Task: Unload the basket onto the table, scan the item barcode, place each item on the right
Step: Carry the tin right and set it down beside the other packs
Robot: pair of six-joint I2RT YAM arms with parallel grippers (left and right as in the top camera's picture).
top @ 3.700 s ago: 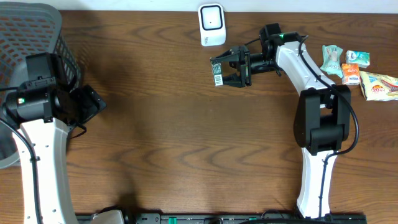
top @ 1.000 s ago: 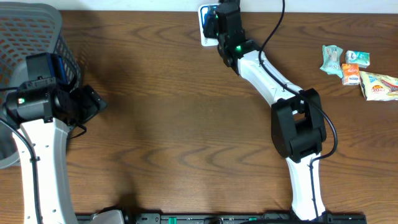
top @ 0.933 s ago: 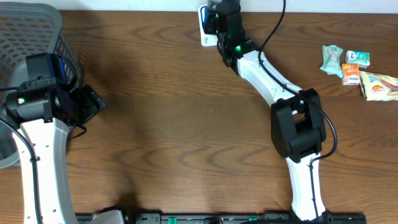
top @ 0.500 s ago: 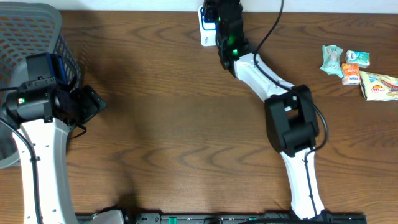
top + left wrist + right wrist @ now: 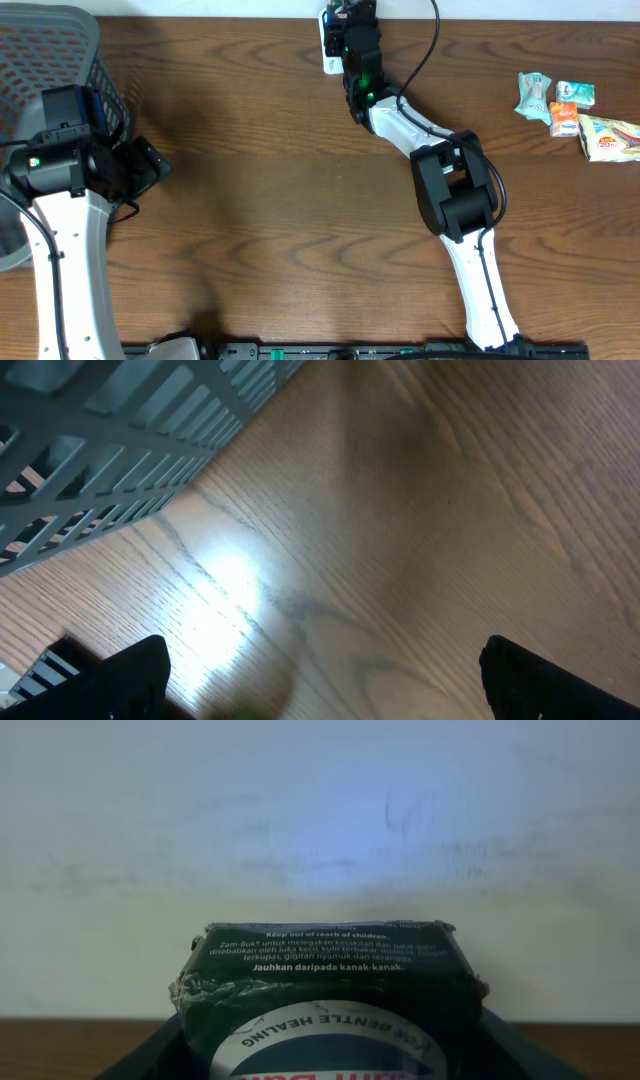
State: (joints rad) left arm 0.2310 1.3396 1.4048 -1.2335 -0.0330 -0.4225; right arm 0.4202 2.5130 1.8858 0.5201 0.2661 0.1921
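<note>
R gripper [image 5: 354, 22] | jaws partway apart, pinching green Zam-Buk box [image 5: 325, 985] by both sides | box held up right at white scanner [image 5: 329, 55], far edge of table [image 5: 260, 180] | L gripper [image 5: 330, 665] spread wide, empty, over wood nr basket [image 5: 120, 450]

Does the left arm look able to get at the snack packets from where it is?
Probably not. The snack packets lie at the table's opposite end from the left gripper, which sits open beside the basket, and the right arm stretches between them.

L claw [image 5: 325, 675] wide, R claw [image 5: 325, 1048] partway open
</note>
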